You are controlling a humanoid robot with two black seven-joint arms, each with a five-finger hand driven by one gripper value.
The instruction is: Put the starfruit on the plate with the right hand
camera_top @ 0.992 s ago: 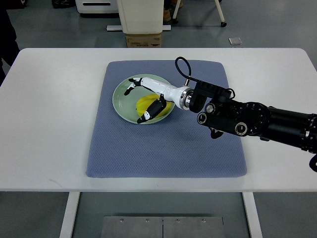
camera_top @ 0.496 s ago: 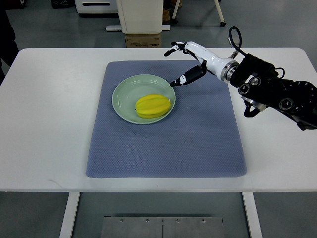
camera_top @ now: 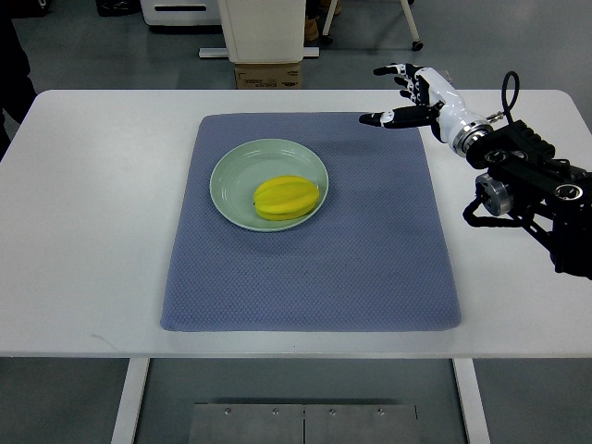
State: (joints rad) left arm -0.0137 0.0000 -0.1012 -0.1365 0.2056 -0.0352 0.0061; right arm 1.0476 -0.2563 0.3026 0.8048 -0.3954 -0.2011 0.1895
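The yellow starfruit [camera_top: 287, 198] lies in the green plate [camera_top: 231, 171], far to the left of the fingers [camera_top: 400, 117], so the job looks done. The right hand [camera_top: 421, 94] holds nothing, fingers spread. Plate sits on a blue mat [camera_top: 314, 268] on a white desk [camera_top: 92, 231]. Grey floor behind.

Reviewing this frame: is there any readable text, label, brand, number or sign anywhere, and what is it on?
No text can be read in this frame.
The cardboard box beyond the table's far edge has dark markings, too blurred to read.
The starfruit, plate, blue mat and right hand carry no visible print.
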